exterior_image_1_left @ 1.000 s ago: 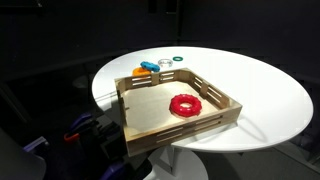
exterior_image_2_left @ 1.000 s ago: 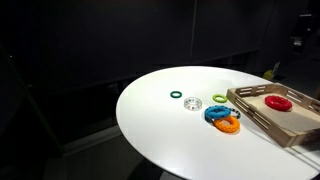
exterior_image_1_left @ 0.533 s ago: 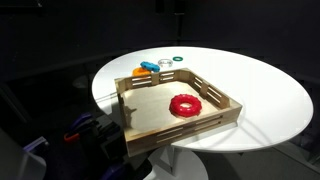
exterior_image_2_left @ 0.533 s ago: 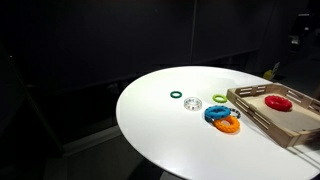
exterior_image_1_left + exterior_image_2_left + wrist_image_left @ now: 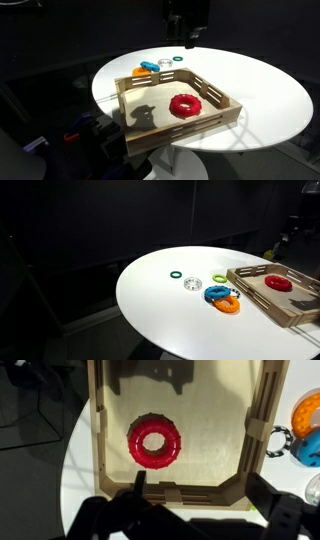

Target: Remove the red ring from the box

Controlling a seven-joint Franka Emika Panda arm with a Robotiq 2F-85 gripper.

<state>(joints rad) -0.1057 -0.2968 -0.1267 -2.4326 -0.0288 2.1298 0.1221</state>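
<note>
Two dark fingers (image 5: 140,483) of the end effector (image 5: 200,500) show at the near edge of the wrist view. They stand wide apart, with nothing between them. In an exterior view the end effector (image 5: 187,20) hangs high over the far part of the tabletop (image 5: 265,90), well above the box (image 5: 185,128). I judge that it is held open and high to look down and line up before it descends.

Below it, the red ring (image 5: 155,441) lies flat on the pale floor of the box, clear of all the walls. In the wrist view it sits a little left of the line between the fingers, so I think a small sideways correction is needed. The ring's hole points straight up. Because it is round it has no long axis, so a grasp across its band should work from any direction.

Outside the box, just beside its far left wall, a blue piece (image 5: 148,67) and an orange piece (image 5: 143,73) rest on the tabletop, apart from the task.
</note>
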